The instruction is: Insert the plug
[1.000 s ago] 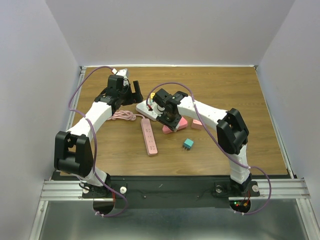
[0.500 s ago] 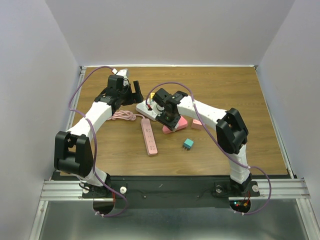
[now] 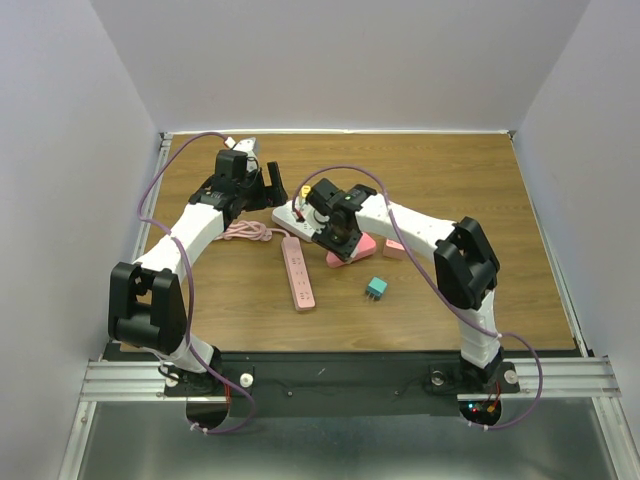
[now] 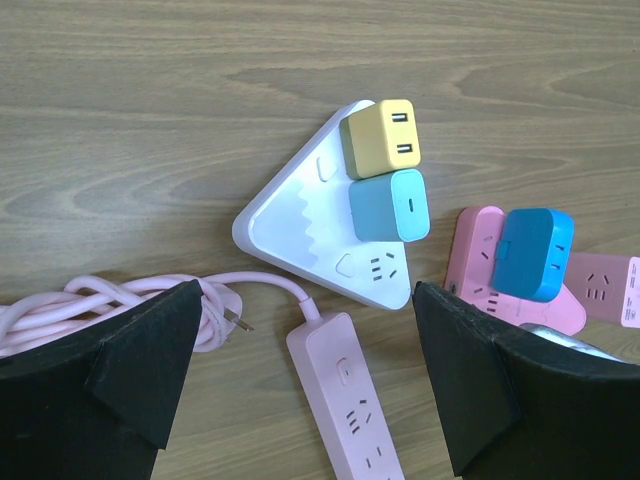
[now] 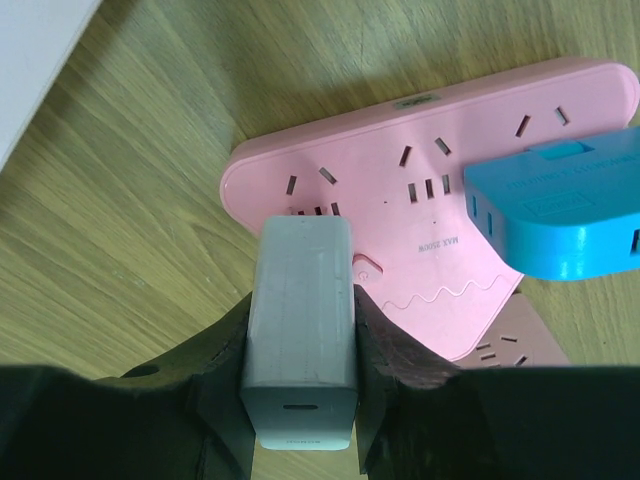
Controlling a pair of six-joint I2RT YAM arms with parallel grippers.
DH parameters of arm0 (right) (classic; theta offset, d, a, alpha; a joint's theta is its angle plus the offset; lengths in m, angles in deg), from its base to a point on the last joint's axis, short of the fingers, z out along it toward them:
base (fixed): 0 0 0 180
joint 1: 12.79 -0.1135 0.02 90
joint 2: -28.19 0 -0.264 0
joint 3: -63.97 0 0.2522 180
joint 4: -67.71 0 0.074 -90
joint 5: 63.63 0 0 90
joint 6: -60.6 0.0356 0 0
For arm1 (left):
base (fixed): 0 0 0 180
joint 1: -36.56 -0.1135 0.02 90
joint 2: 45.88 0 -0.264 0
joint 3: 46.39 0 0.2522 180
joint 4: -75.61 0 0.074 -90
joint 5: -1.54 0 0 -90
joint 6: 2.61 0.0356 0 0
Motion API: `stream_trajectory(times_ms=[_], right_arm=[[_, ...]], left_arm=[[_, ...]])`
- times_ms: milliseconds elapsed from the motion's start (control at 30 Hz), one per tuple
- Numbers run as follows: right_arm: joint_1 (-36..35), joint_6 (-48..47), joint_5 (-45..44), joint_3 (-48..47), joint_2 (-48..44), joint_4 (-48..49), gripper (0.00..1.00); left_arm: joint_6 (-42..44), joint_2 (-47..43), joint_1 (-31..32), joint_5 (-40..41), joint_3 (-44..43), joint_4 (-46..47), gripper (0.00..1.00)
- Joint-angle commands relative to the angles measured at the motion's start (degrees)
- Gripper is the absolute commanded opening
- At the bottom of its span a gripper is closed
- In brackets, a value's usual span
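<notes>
Top external: wooden table [image 3: 480,200] with both arms reaching in toward the middle-left

- Left arm [image 3: 185,235] stretched to the far left part of the table; right arm [image 3: 420,228] bent across toward it
- Left gripper [image 4: 305,330] has fingers spread wide and grips nothing. It hangs over the near edge of the white triangular power strip [image 4: 300,220]
- Long pink power strip [image 3: 298,272] lies on the table between the arms. Its cord runs to a coiled pink cable [image 4: 90,305] left of the white strip
- Pink triangular power strip [image 5: 430,200] lies just right of the white one, with several socket slots open on its face
- White strip carries a yellow adapter [image 4: 382,138] and, touching it on the near side, a light blue adapter [image 4: 390,205]
- Blue adapter [image 4: 535,253] sits in the pink triangular strip
- Another pink strip [image 4: 605,290] shows partly at the right edge of the left wrist view
- Right gripper [image 5: 300,330] is pinching the grey plug [image 5: 298,290], one finger on each long side
- Plug is held at the left end of the pink triangular strip, right by the slots there. Cannot tell whether its prongs are in or whether it touches the strip
- Small teal block [image 3: 376,288] lies alone on the table, nearer the arm bases and apart from the strips
</notes>
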Motion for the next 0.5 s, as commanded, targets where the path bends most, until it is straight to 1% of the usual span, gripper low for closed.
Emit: stream_trajectory(times_ms=[0,467], right_arm=[[0.6,-0.53,-2.52,2.0,-2.66,-2.08,0.01],[1.04,-0.62,-5.07,2.09,-3.46,-1.99,0.0]], left_arm=[[0.89,-2.72,-0.46,-0.74,0.0,1.06,0.99],[1.06,-2.89,-0.46,-0.83,0.0,0.98,0.99]])
